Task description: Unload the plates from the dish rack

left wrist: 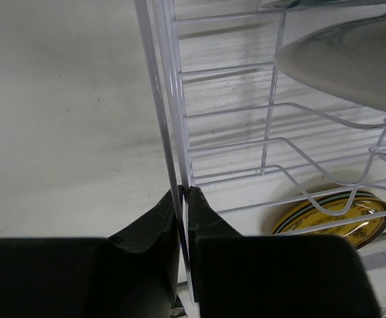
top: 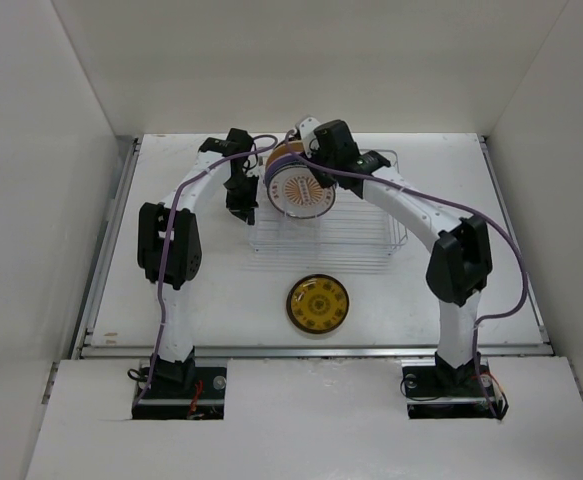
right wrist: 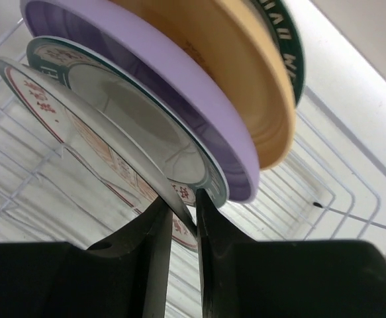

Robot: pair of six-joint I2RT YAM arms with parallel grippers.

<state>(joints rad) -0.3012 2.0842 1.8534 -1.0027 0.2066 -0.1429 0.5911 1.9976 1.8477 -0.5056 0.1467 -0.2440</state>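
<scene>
1. My left gripper (left wrist: 185, 193) is shut tight. Its two black fingers pinch a thin wire on the side of the dish rack (top: 361, 228).
2. My right gripper (right wrist: 183, 202) is at the plates that stand in the rack. There is only a thin gap between its fingers, and the rim of a plate sits in that gap. I cannot tell if the fingers squeeze it.
3. That rim belongs to the sun plate (top: 299, 188), which is white with an orange sun on it, or to the teal rim plate (right wrist: 113, 99) just behind it. I cannot tell which one.
4. Next in the row is the lilac plate (right wrist: 179, 73), then the tan plate (right wrist: 245, 79). Last is a dark green plate (right wrist: 287, 46) with white letters on its rim. They all lean the same way and sit very close together.
5. From the top camera, this row of plates stands at the far left end of the rack. My left arm is at the rack's left side. My right arm reaches over the rack from the right.
6. The brown and yellow plate (top: 317, 304) lies flat on the table (top: 391, 300). It is in front of the rack, on my side, and does not touch it.
</scene>
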